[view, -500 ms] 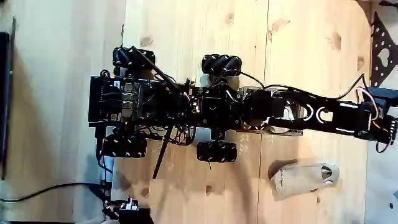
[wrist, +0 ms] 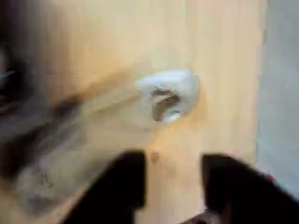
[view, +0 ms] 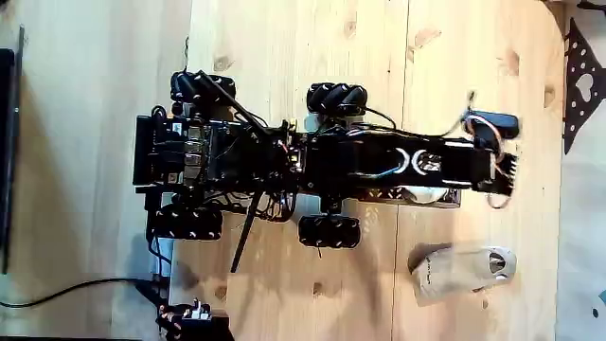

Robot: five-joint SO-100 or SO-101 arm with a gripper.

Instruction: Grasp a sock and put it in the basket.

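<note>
The sock lies flat on the wooden floor boards at the lower right of the fixed view, beige at its left end and white with a dark oval mark at its right end. My gripper is at the end of the arm stretched right from the wheeled chassis, above the sock in that view and apart from it. In the blurred wrist view the sock lies ahead of the gripper, whose two dark fingers stand apart with nothing between them. The basket is under the arm, just right of the chassis.
The wheeled chassis with its black rollers fills the middle left. Cables trail at the lower left. A dark panel runs along the left edge. A grey strip borders the boards on the right.
The arm has pulled back to the left, so its tip now ends short of the right edge. The sock has stayed in place.
</note>
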